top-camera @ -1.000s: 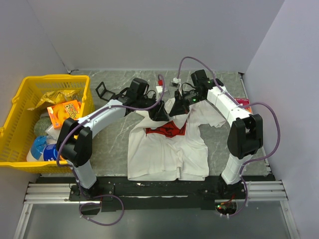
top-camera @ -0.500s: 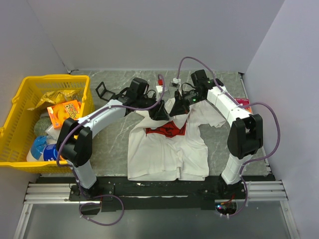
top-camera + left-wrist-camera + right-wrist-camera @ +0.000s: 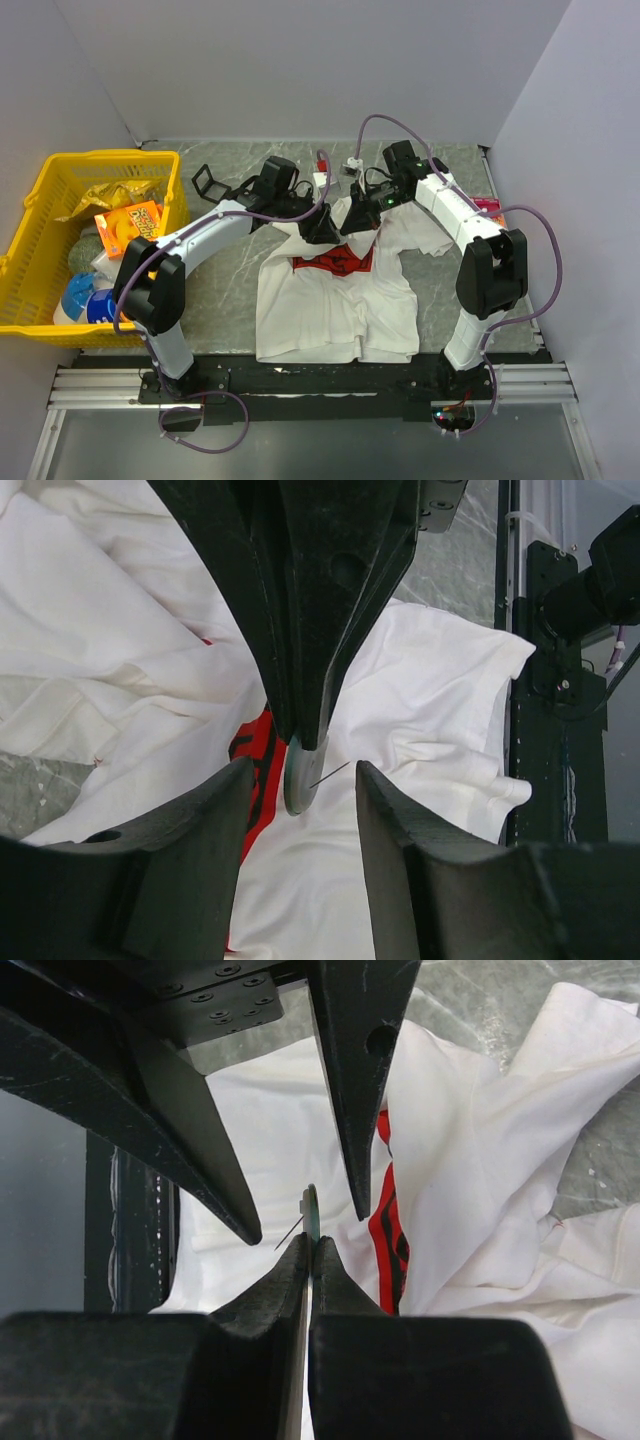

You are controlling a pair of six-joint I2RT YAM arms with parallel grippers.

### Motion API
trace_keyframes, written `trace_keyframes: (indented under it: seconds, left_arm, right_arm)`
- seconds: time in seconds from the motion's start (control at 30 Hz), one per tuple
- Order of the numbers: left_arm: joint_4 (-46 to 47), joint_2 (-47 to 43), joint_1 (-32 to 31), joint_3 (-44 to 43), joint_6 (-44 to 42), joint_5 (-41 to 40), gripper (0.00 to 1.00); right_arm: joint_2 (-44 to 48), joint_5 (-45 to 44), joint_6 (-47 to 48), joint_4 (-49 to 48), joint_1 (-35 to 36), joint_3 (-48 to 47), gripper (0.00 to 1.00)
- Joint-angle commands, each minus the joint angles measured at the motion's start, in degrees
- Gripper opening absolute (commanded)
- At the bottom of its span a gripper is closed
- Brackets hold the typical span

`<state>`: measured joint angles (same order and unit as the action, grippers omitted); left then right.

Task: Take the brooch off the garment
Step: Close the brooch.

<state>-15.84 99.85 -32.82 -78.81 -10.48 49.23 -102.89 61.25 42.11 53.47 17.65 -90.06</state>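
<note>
My right gripper [image 3: 311,1245] is clamped on the brooch [image 3: 311,1210], a thin pale disc seen edge-on, its pin jutting toward 8 o'clock. My left gripper [image 3: 301,767] stands wide, one finger on either side of the disc, clear of it. The garment [image 3: 335,300] is spread on the table [image 3: 225,270], red print up and bunched at its 12 o'clock end, where both grippers meet. A yellow basket [image 3: 110,156] sits at 9 o'clock.

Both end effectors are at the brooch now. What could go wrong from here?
1. The right end effector pinches the brooch only by its thin edge; it may slip or twist out.
2. The pin juts out bare above the garment; it could snag fabric.
3. The open left end effector straddles the brooch close to the right one; closing may collide.
</note>
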Motion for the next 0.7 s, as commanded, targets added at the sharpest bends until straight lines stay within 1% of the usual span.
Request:
trace_keyframes:
  seconds: [0.0, 0.27, 0.5, 0.6, 0.67]
  left_arm:
    - [-0.9, 0.0, 0.2, -1.8, -2.4, 3.2, 0.51]
    - [-1.2, 0.7, 0.2, -1.7, -2.7, 4.6, 0.5]
    - [-0.3, 1.0, 0.2, -1.4, -2.0, 4.8, 0.49]
    - [0.1, 0.9, 0.2, -1.2, -1.6, 4.6, 0.48]
    - [0.5, 0.9, 0.2, -1.0, -1.2, 4.5, 0.44]
  right_arm:
    - [1.1, 3.1, 2.4, 2.2, -0.1, -2.3, 0.0]
    - [1.0, 5.7, 4.4, 4.6, -1.1, -2.8, 0.0]
    - [1.1, 6.2, 3.6, 3.9, -1.1, -2.6, 0.0]
    - [1.1, 6.2, 3.3, 3.7, -1.1, -2.6, 0.0]
    - [1.2, 6.2, 3.2, 3.6, -1.1, -2.4, 0.0]
